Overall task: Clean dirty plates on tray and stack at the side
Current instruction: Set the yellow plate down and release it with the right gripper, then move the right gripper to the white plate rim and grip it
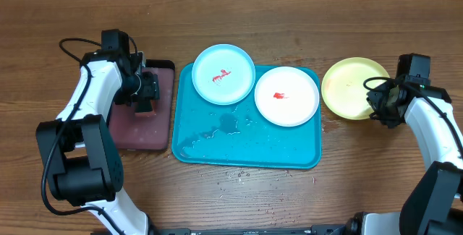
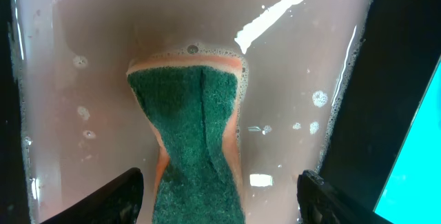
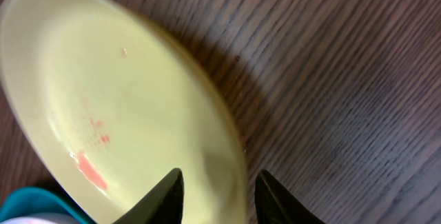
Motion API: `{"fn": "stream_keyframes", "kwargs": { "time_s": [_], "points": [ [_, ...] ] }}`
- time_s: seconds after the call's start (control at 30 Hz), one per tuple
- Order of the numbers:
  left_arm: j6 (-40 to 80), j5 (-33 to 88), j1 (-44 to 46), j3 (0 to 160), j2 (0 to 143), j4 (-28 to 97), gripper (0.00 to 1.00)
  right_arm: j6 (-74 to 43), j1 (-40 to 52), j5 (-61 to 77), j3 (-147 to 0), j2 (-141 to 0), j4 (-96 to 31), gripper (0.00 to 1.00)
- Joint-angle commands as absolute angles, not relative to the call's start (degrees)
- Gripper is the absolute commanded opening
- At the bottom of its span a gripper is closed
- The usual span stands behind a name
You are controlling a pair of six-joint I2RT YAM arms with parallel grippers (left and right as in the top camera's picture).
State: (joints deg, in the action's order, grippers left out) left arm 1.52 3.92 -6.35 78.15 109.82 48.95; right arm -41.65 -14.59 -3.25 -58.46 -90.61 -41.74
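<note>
The right gripper [image 3: 220, 182] jaws straddle the yellow-green plate [image 3: 103, 100] at its rim — pinching or not, I cannot tell; a loose hold could drop it. The left gripper [image 2: 220, 179] jaws gape wide — sponge [image 2: 196, 134] ungrasped.

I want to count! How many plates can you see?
3: light blue plate and white plate on the turquoise tray, yellow-green plate on the table beside it.

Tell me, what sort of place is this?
Probably a robotics lab's mock dishwashing station: left arm and right arm at a wooden table, sauce-smeared blue plate and white plate on a tray, a sponge in sudsy water nearby.
</note>
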Motion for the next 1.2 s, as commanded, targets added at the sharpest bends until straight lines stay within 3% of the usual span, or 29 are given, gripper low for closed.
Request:
{"fn": "stream_keyframes", "kwargs": {
  "time_s": [0.0,0.43,0.83,1.17],
  "points": [
    [1.9,4.5,-5.8,78.1,108.6,49.1,0.73,-41.7,-14.6,-3.2,-58.4,-90.6,-41.2,0.37],
    [1.9,4.5,-5.7,78.1,108.6,49.2,0.73,-20.6,-9.4,14.1,-61.4,-90.6,-38.1,0.48],
    [1.9,4.5,-5.6,78.1,108.6,49.3,0.73,-11.0,2.8,13.8,-74.8,-90.7,-45.7,0.55],
    [1.9,4.5,-5.6,78.1,108.6,49.3,0.75,-8.7,14.6,8.4,-75.4,-94.5,-32.1,0.57]
  ]
}}
